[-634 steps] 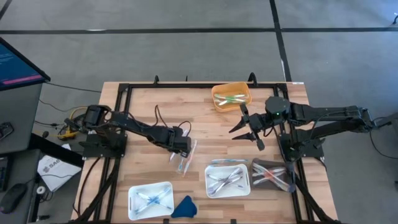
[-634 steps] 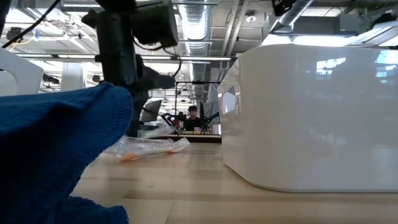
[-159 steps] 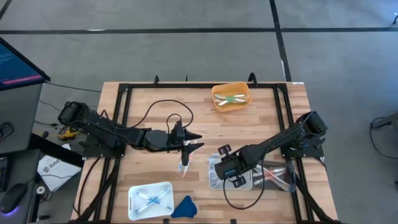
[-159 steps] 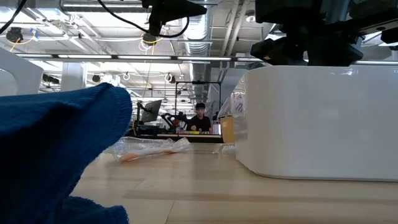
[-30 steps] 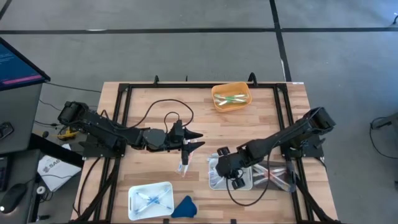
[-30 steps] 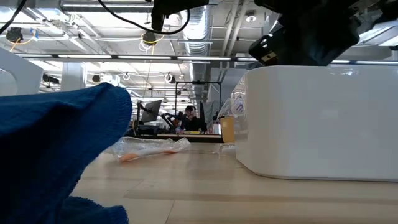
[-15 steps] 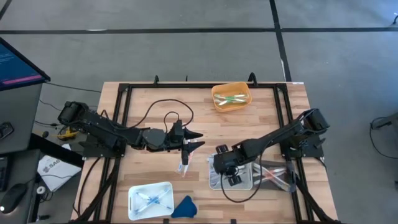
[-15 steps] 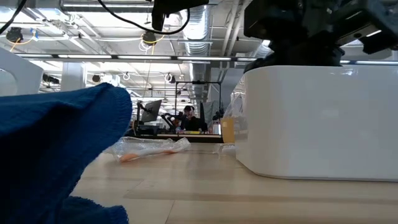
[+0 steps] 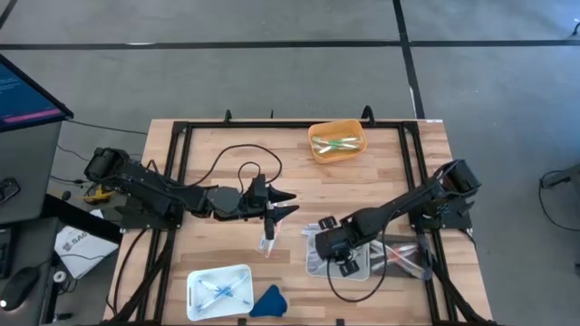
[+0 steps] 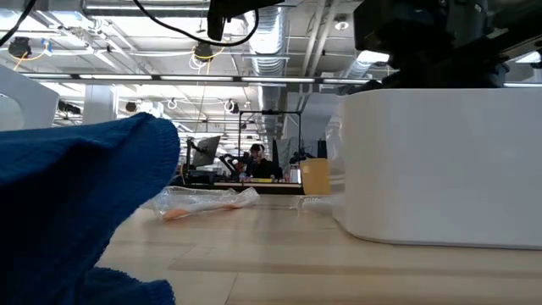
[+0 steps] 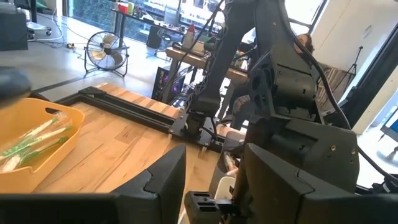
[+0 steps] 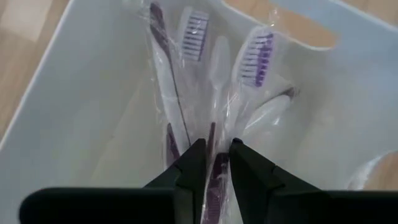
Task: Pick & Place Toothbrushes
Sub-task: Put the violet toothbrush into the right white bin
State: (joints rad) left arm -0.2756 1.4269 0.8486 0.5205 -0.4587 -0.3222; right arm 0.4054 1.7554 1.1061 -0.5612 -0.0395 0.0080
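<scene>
From above, the left tool point(image 9: 283, 205) is seen spread open and empty over the desk point(image 9: 381, 181), above a wrapped toothbrush point(image 9: 268, 239). The right tool point(image 9: 337, 256) is lowered into the white tray point(image 9: 311, 263). In the right wrist view, its fingers point(image 12: 194, 163) are pinched on wrapped purple toothbrushes point(image 12: 211, 81) lying in that tray.

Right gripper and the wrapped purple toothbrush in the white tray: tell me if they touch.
Touching. The right wrist view shows the right gripper inside the white tray, its two fingers closed against the sides of a wrapped purple toothbrush.
</scene>
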